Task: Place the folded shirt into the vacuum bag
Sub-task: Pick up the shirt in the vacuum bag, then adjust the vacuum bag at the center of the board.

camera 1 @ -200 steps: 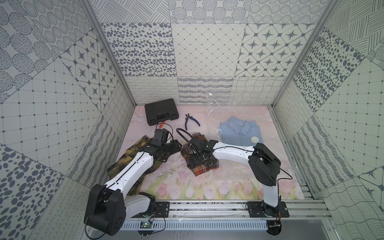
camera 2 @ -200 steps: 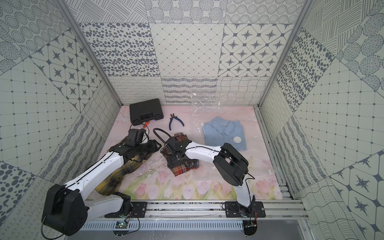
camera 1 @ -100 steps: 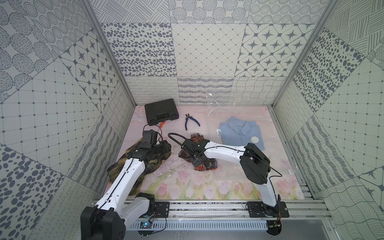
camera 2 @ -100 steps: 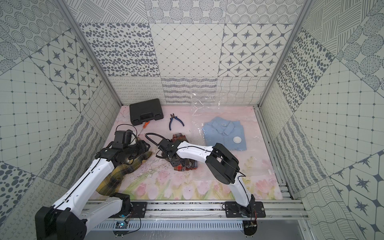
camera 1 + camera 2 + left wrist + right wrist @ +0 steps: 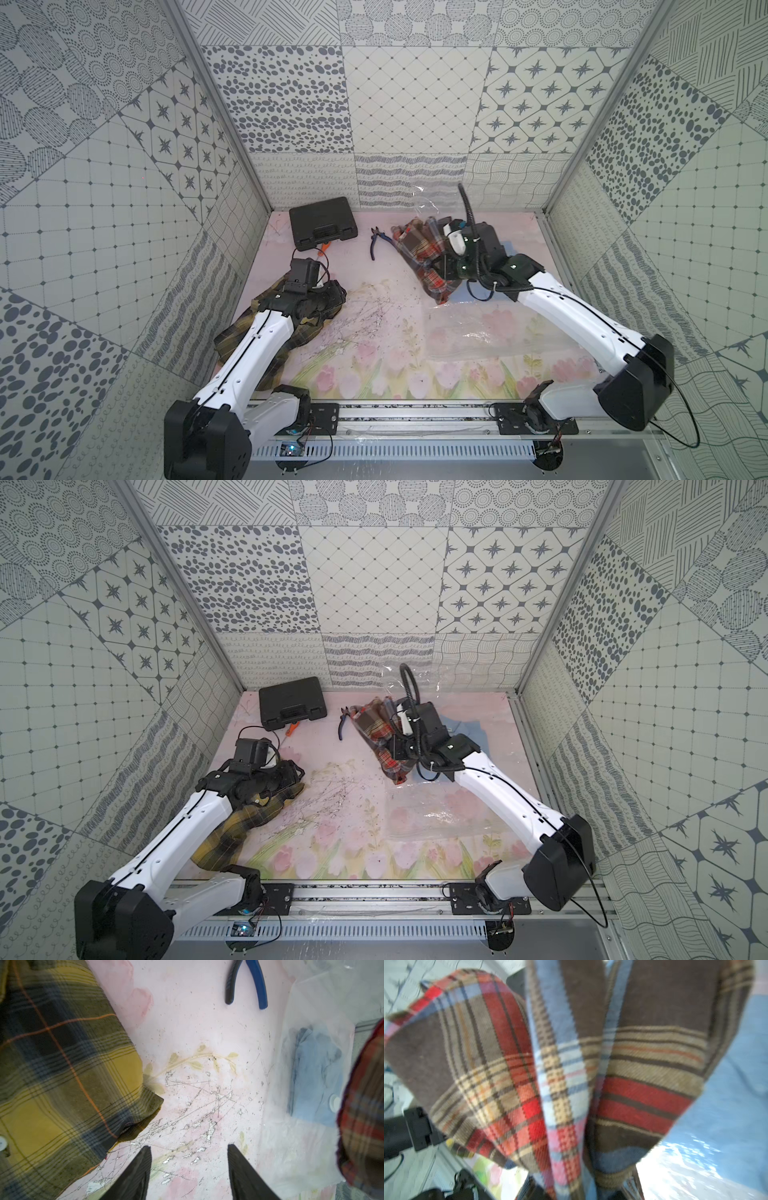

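Note:
The folded shirt [image 5: 424, 253] [image 5: 376, 733], in red, brown and blue plaid, hangs bunched in the air at the back of the table. My right gripper [image 5: 442, 266] [image 5: 395, 748] [image 5: 579, 1184] is shut on its cloth [image 5: 550, 1064]. The shirt hangs over the left edge of the vacuum bag [image 5: 469, 332] [image 5: 432, 816] [image 5: 301, 1012], a clear, glossy bag lying flat on the right of the mat. A folded blue shirt [image 5: 315, 1076] [image 5: 465, 729] and a white valve cap [image 5: 334, 1103] show at the bag. My left gripper [image 5: 188, 1148] [image 5: 330, 293] is open over bare mat, holding nothing.
A yellow and dark plaid shirt [image 5: 311, 328] [image 5: 62, 1064] lies crumpled under and beside the left arm. A black case [image 5: 322, 222] sits at the back left. Blue-handled pliers [image 5: 380, 243] [image 5: 247, 980] lie just left of the hanging shirt. Patterned walls close in three sides.
My right gripper has shut on the plaid shirt, lifted it off the middle of the mat and carried it back and right over the bag. The left arm has drawn back to the left.

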You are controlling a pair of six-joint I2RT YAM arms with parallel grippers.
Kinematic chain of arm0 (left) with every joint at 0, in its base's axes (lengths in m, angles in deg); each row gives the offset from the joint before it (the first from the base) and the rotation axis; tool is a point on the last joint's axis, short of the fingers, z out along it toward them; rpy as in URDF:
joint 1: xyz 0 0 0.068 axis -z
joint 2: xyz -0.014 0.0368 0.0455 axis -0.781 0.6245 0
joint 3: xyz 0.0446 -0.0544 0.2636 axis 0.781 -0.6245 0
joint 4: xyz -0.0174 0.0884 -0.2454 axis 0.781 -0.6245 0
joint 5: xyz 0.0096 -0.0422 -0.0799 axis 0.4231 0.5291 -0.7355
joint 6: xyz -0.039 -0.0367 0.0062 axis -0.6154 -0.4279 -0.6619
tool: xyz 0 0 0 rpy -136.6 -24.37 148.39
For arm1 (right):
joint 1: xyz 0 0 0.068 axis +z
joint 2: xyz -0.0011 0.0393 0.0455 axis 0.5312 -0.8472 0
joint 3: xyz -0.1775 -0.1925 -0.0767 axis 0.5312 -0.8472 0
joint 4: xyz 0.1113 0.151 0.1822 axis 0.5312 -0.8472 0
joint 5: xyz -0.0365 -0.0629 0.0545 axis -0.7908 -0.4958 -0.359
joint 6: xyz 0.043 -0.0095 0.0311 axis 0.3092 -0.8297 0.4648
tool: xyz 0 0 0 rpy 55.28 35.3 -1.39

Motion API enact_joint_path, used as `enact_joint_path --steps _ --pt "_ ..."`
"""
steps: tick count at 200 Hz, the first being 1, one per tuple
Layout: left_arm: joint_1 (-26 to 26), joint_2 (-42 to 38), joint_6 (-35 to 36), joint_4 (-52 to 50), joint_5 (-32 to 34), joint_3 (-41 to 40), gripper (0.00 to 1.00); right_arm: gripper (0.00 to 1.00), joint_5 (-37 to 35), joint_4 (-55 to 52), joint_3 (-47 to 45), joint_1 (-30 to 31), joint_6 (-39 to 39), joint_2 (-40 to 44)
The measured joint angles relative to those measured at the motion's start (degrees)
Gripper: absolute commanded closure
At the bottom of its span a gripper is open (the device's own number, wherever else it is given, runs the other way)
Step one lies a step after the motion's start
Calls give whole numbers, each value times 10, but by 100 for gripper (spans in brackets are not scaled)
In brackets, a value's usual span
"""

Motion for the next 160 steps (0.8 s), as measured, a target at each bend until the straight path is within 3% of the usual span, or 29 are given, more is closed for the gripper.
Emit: enact_joint_path --steps 37,68,160 --pt "86 82 0 32 -11 17 38 100 5 -35 -35 -167 -12 16" --pt "150 184 0 64 -17 76 39 100 -2 -53 -31 -248 -41 -2" --pt "217 478 12 111 -30 325 39 100 -12 -15 -70 -277 -74 -113"
